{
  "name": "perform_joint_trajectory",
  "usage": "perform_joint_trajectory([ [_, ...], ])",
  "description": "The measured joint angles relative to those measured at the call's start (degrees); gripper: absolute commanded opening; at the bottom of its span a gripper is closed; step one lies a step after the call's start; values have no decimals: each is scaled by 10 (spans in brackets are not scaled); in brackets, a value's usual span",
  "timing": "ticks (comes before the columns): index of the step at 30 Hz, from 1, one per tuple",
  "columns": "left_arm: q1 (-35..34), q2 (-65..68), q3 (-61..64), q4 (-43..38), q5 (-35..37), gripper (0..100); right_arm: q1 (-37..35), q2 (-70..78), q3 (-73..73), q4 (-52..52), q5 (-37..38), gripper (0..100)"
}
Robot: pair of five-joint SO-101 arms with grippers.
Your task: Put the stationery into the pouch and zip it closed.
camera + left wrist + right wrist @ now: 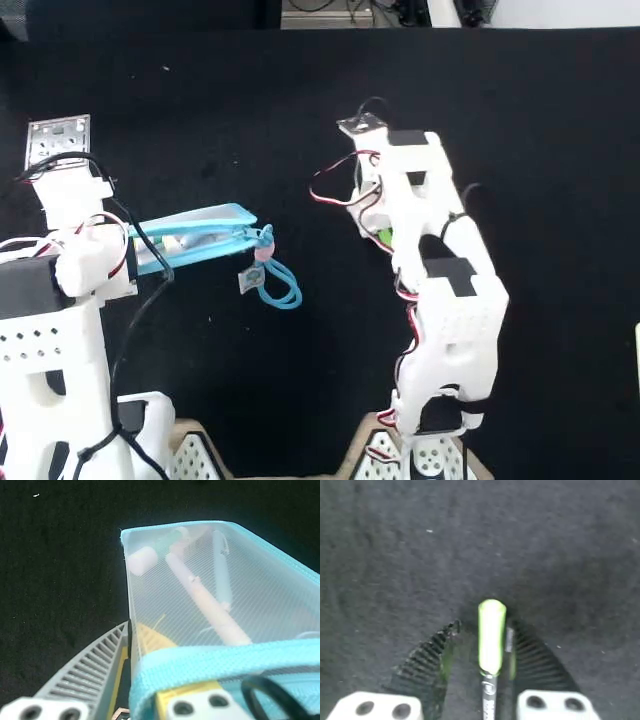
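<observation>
Right gripper (pixel 482 630) is closing on a light, stiff, slick green-capped pen (pixel 491 630), best gripped mid-barrel, while well off to its left my left gripper (pixel 135 640) clamps one end of the soft, floppy mesh pouch (pixel 225 580) over black cloth table (pixel 520 120), with cables (pixel 330 10) beyond

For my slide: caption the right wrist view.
Right hand is closing on a green-capped pen over the black table.
</observation>
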Motion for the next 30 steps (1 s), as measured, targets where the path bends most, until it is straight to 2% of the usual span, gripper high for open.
perform_joint_trajectory([
  [7,0,0,0,0,0,30,28,-7,-14,46,-1,10],
  [11,0,0,0,0,0,30,26,-85,-17,106,0,10],
  [21,0,0,0,0,0,30,-30,-431,100,131,-5,11],
  [26,0,0,0,0,0,30,-84,-644,137,127,-57,11],
  [30,0,0,0,0,0,30,-164,-808,142,95,-116,11],
])
